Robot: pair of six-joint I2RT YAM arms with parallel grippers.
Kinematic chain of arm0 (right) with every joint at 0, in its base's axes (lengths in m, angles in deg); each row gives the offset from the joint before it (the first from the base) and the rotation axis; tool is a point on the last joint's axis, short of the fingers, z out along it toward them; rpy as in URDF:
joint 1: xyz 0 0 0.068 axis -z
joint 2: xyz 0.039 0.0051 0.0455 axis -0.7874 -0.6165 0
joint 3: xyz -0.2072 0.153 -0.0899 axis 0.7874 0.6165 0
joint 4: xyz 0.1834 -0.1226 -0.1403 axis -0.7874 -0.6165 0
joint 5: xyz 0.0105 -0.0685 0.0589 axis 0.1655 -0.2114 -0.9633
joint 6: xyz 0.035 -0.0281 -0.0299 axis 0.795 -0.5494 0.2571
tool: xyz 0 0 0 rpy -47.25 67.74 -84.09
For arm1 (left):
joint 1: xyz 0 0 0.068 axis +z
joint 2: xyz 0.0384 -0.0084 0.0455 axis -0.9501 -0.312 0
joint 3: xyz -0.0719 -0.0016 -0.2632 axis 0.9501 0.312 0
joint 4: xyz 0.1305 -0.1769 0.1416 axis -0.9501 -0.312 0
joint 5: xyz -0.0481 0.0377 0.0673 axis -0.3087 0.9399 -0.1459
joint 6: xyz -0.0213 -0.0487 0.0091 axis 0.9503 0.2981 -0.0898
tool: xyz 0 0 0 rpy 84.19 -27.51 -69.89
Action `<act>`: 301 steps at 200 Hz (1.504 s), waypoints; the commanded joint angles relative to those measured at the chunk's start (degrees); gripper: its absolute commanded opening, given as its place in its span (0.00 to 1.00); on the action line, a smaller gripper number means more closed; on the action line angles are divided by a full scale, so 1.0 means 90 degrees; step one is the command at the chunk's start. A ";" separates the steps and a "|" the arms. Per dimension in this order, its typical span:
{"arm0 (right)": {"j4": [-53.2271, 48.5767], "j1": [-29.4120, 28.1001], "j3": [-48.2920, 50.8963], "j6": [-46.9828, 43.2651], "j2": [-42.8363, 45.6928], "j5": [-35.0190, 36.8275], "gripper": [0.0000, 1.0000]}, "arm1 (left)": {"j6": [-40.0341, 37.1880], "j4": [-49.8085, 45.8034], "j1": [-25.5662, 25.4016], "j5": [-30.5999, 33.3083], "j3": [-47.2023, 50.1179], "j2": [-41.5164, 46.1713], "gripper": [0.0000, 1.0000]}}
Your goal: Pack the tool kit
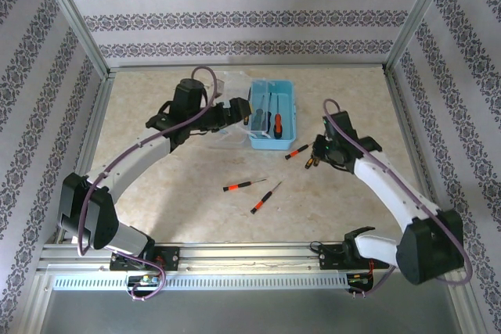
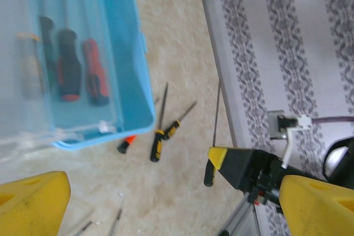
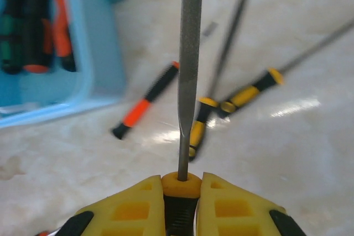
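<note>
The blue tool box [image 1: 283, 125] lies open at the back centre, with several black, red and green handled tools [image 2: 67, 64] lying in it. My left gripper [image 1: 237, 110] hovers at the box's left side, its yellow fingers [image 2: 34, 203] spread wide with nothing between them. The box's clear lid [image 2: 22, 53] stands hazy beside it. To the right of the box, my right gripper [image 1: 317, 152] is shut on the yellow and black handle of a flat metal file [image 3: 189, 53]. The blade points away from the jaws, above the table.
An orange and black screwdriver [image 3: 145, 103] and two yellow and black tools [image 3: 198, 128] lie just in front of the box [image 3: 102, 53]. Two more orange-handled screwdrivers [image 1: 243, 184] lie mid-table. Clear plastic [image 1: 228, 82] sits behind the left gripper. Aluminium frame rails border the table.
</note>
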 commanded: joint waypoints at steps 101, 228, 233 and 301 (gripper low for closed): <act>-0.0214 -0.1122 -0.5236 -0.0857 -0.4508 -0.0562 0.15 | 0.0492 0.0247 0.1670 0.0104 0.0202 0.0353 0.99; -0.0404 -0.1164 -0.5993 -0.0572 -0.5785 -0.1148 0.16 | 0.0604 0.0348 0.1703 0.0001 0.0238 0.0347 0.98; -0.0421 -0.1164 -0.6012 -0.0577 -0.5806 -0.1148 0.16 | 0.0604 0.0361 0.1699 0.0008 0.0245 0.0345 0.98; -0.0436 -0.1145 -0.6092 -0.0509 -0.5802 -0.1216 0.25 | 0.0628 0.0377 0.1704 -0.0028 0.0233 0.0329 0.98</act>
